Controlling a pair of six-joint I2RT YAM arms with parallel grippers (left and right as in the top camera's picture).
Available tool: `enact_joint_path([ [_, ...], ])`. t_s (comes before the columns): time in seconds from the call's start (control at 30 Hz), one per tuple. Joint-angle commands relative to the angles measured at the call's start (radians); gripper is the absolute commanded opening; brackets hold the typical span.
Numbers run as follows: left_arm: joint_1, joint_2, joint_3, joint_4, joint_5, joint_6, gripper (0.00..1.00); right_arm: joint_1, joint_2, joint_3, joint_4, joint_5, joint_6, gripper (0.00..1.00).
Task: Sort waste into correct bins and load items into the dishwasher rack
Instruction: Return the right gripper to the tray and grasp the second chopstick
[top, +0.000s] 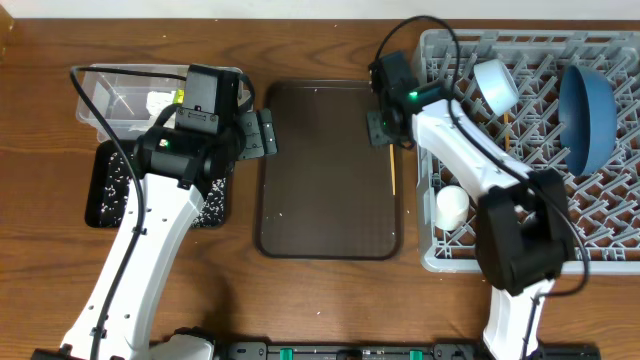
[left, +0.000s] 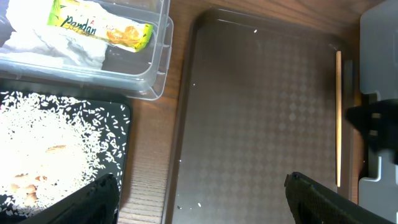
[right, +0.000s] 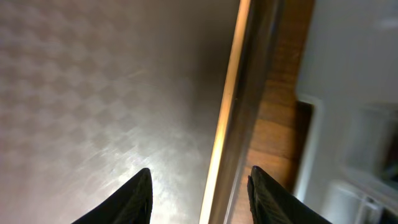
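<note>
Chopstick (left: 338, 118) lies along the right edge of the brown tray (top: 320, 200), beside the rack (top: 440, 262); right gripper (right: 199, 179) hangs over it, fingers apart astride it; left gripper (left: 200, 186) spread wide, holding nothing.

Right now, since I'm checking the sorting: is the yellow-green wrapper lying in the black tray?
No, the wrapper lies in the clear tub, on white tissue.

Even, bright light from above; the right wrist view is blurred close-up, with glare on the brown tray (right: 93, 93).
</note>
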Motion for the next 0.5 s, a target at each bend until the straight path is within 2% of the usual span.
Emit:
enact_joint_path([
  [0.0, 0.005, 0.007, 0.008, -0.002, -0.008, 0.003, 0.88, 0.01, 0.029, 0.01, 0.019, 0.023, 0.034, 0.47],
  [0.47, 0.005, 0.007, 0.008, -0.002, -0.008, 0.003, 0.88, 0.01, 0.096, 0.01, 0.074, 0.056, 0.034, 0.47],
])
